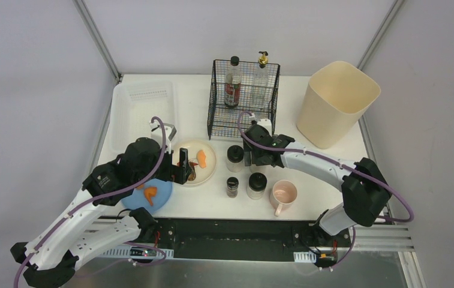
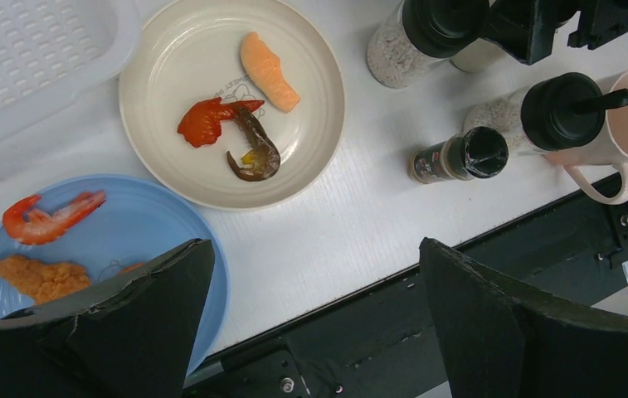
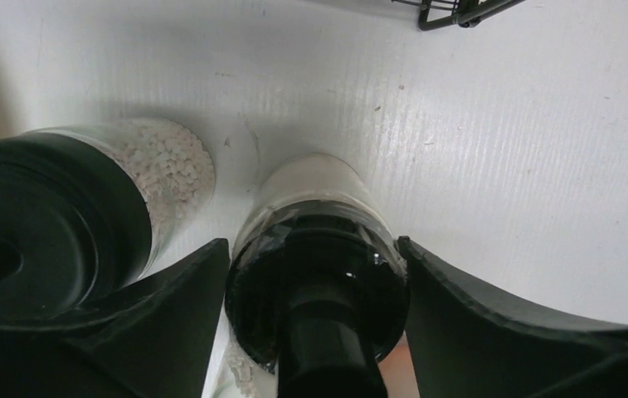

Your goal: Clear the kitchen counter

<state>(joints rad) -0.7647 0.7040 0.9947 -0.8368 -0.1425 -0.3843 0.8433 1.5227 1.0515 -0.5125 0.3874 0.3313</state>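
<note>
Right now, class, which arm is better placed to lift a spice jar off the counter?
Right: the right hand straddles a black-lidded jar; the left hand hangs open beside the cream plate.

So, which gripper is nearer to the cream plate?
Left. The left gripper hangs at the left rim of the plate; the right gripper is off to its right, past a jar.

Left end effector (image 2: 314, 249) is hovering, fingers spread wide. Right arm is stretching forward, its end effector (image 3: 314, 245) pointing down, fingers apart.
</note>
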